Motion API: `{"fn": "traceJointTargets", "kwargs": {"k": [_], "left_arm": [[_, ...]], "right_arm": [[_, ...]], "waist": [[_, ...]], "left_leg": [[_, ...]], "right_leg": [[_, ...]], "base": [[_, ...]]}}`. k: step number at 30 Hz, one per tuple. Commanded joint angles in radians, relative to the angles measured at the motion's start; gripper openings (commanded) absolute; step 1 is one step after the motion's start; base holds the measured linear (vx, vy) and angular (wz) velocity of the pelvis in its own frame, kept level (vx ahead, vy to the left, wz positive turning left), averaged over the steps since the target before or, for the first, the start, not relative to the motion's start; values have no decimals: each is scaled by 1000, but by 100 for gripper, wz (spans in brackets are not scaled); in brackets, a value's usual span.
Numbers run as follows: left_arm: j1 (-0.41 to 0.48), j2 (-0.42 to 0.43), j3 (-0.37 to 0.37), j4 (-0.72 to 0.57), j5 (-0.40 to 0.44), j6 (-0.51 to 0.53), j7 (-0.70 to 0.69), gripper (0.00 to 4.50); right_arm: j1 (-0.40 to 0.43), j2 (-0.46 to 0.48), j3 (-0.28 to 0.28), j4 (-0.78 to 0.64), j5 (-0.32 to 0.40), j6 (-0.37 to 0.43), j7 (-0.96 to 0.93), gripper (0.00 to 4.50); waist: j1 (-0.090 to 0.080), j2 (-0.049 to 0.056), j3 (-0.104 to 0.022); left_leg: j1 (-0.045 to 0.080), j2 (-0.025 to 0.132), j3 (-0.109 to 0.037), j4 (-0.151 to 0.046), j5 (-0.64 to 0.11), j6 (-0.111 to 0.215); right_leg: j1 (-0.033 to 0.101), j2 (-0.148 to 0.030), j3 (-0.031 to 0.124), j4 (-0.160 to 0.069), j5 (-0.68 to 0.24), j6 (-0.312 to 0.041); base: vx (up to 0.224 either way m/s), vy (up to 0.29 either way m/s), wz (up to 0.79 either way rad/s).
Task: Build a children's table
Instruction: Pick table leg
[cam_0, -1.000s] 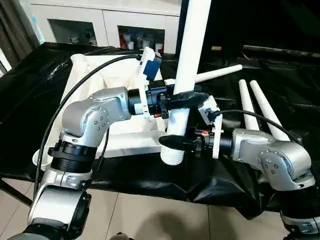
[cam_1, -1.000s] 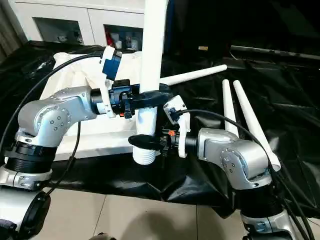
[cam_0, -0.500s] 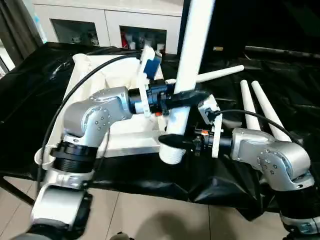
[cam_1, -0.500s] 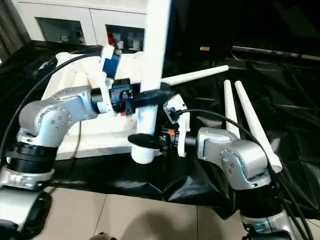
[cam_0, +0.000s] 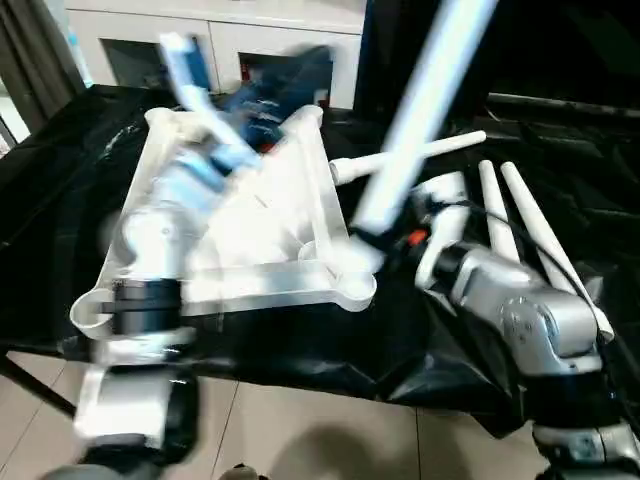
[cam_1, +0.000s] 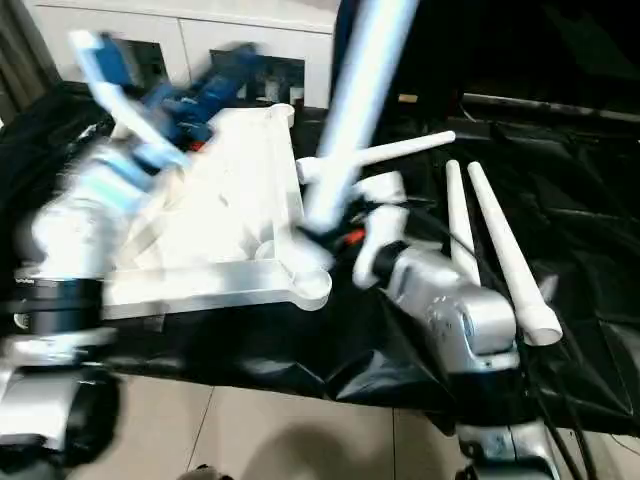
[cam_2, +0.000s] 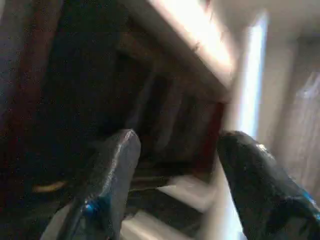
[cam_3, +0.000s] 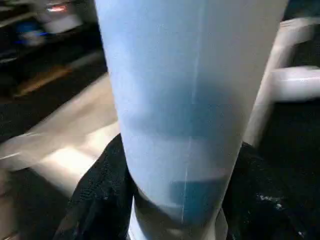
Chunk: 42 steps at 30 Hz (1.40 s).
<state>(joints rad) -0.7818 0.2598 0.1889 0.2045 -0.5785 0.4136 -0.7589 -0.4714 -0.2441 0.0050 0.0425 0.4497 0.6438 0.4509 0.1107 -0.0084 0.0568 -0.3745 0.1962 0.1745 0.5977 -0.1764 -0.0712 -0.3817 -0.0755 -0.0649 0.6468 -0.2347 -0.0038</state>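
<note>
The right pincer (cam_0: 372, 243) is clamped round the thick lower end of a long tapered white plastic tube leg (cam_0: 420, 110), which leans up and away over the bench. The leg's base sits just above the near corner socket (cam_0: 352, 288) of the white rectangular plastic table top (cam_0: 262, 215), which lies ribbed underside up. The left pincer (cam_2: 172, 190) stands spread and empty, its fingers (cam_2: 112, 170) apart with nothing between them; the left arm is raised over the far side of the top.

Risk, as a judgement: with a single grip low on a long, tilted leg, the leg may pivot in the pincer. A threaded end entering the socket off-axis could cross-thread or jam, or push the top across the slippery covering.

Three further white tapered legs (cam_0: 520, 225) lie on the bench to the right. The bench (cam_0: 70, 170) is draped in glossy black sheeting. A white cabinet with glass doors (cam_0: 200, 45) stands behind; the floor is pale tile.
</note>
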Motion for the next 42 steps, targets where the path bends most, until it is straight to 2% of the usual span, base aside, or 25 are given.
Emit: {"fn": "traceJointTargets", "kwargs": {"k": [1,2,3,5,6,7,8,9,11,12,14,15,16,18,19,21,22,24,26,27,28,31,34,39,42], "left_arm": [[66,78,-162,17,198,-71,-55,301],[74,88,-181,23,216,-81,-64,301],[96,120,-239,39,273,-114,-90,301],[137,157,-342,94,366,-201,-156,301],[153,162,-375,116,378,-216,-198,301],[164,165,-406,142,397,-253,-241,301],[168,167,-417,152,403,-264,-257,301],[171,169,-431,165,410,-277,-276,301],[168,190,-522,272,495,-365,-333,301],[167,190,-523,275,496,-366,-333,301],[149,187,-550,369,548,-429,-334,301],[149,187,-550,369,548,-429,-334,301],[130,183,-557,428,567,-453,-335,282],[119,182,-558,456,573,-458,-337,264],[110,180,-558,476,575,-463,-340,264],[82,178,-567,537,586,-485,-357,258],[74,177,-569,554,589,-491,-361,227],[55,170,-563,599,591,-518,-384,218],[46,163,-554,621,586,-519,-401,210],[41,163,-554,634,583,-517,-421,181],[38,164,-555,641,584,-513,-432,173],[27,166,-564,677,597,-523,-453,168],[13,159,-555,720,600,-540,-452,127],[-5,155,-533,754,596,-548,-466,83],[-12,159,-533,764,601,-552,-472,72]], "right_arm": [[-13,3,-19,50,-61,-59,-77,193],[-12,3,-19,56,-67,-62,-85,193],[-11,4,-20,73,-85,-73,-108,193],[-6,2,-10,99,-123,-102,-128,193],[3,0,-3,90,-132,-116,-120,193],[13,-2,2,74,-134,-122,-105,193],[17,-3,3,67,-133,-124,-100,193],[23,-3,4,58,-131,-125,-93,193],[55,-25,15,8,-112,-115,-49,193],[55,-26,15,7,-112,-115,-48,193],[74,-32,17,-20,-101,-106,-35,193],[74,-32,17,-20,-101,-106,-35,193],[80,-27,19,-23,-105,-110,-33,193],[84,-25,22,-26,-107,-112,-33,193],[87,-22,23,-27,-109,-113,-31,193],[97,-17,26,-43,-113,-109,-22,193],[101,-16,28,-49,-114,-108,-21,193],[110,-17,31,-63,-111,-103,-20,193],[114,-18,32,-68,-109,-99,-20,193],[116,-21,36,-72,-109,-94,-16,193],[117,-25,40,-73,-111,-91,-11,193],[123,-38,46,-79,-113,-88,2,193],[125,-41,38,-82,-111,-85,7,193],[118,-40,47,-73,-113,-88,13,193],[115,-40,50,-69,-113,-89,18,193]], "waist": [[-1,-11,-76],[-2,-6,-75],[-2,-3,-74],[0,-1,-74],[0,0,-75],[-2,12,-77],[-3,5,-78],[-3,12,-78],[-5,10,-77],[-5,9,-76],[-8,13,-76],[-9,13,-77],[-11,12,-78],[-13,21,-76],[-14,18,-74],[-17,22,-73],[-18,20,-73],[-18,16,-75],[-18,17,-75],[-18,19,-75],[-19,23,-75],[-19,20,-75],[-19,14,-74],[-17,14,-73],[-17,14,-73]], "left_leg": [[14,27,-10,-62,-29,-19],[13,25,-8,-62,-30,-24],[15,26,-7,-63,-36,-30],[17,26,-6,-64,-47,-32],[16,26,-6,-65,-46,-35],[16,26,-6,-63,-50,-42],[14,25,-7,-64,-53,-43],[13,24,-8,-64,-56,-42],[14,25,-8,-64,-76,-33],[14,24,-9,-64,-82,-30],[15,26,-11,-66,-103,-32],[15,27,-11,-67,-116,-37],[15,28,-12,-68,-119,-38],[16,27,-12,-68,-144,-46],[17,28,-12,-69,-155,-46],[18,28,-12,-69,-163,-44],[19,28,-11,-69,-164,-44],[18,29,-11,-68,-154,-38],[17,29,-11,-67,-143,-33],[17,29,-11,-67,-136,-28],[17,29,-11,-66,-135,-28],[18,29,-11,-66,-144,-24],[17,29,-10,-66,-143,-19],[18,32,-11,-67,-150,-17],[18,31,-11,-68,-152,-17]], "right_leg": [[53,-59,49,-71,53,-139],[53,-57,50,-66,55,-137],[49,-57,50,-67,42,-131],[46,-59,52,-70,45,-138],[48,-59,52,-67,49,-140],[47,-59,52,-65,69,-143],[51,-59,52,-64,93,-151],[51,-59,52,-64,102,-156],[52,-58,52,-67,120,-168],[54,-57,53,-67,117,-163],[54,-61,52,-69,106,-165],[55,-64,51,-67,87,-172],[55,-65,51,-67,81,-179],[53,-66,51,-71,50,-191],[52,-66,51,-73,36,-197],[51,-67,52,-75,25,-209],[50,-66,52,-75,24,-210],[52,-67,53,-73,36,-212],[52,-67,52,-71,50,-219],[52,-68,53,-70,59,-228],[52,-67,53,-71,62,-229],[52,-67,53,-71,73,-236],[54,-69,53,-72,61,-237],[52,-71,53,-73,34,-239],[52,-72,53,-74,30,-240]], "base": [[0,0,0],[0,0,0],[0,0,0],[0,0,0],[0,0,0],[0,0,0],[0,0,0],[0,0,0],[0,0,0],[0,0,0],[0,0,0],[0,0,0],[0,0,0],[0,0,0],[0,0,0],[0,0,0],[0,0,0],[0,0,0],[0,0,0],[0,0,0],[0,0,0],[0,0,0],[0,0,0],[0,0,0],[0,0,0]]}}
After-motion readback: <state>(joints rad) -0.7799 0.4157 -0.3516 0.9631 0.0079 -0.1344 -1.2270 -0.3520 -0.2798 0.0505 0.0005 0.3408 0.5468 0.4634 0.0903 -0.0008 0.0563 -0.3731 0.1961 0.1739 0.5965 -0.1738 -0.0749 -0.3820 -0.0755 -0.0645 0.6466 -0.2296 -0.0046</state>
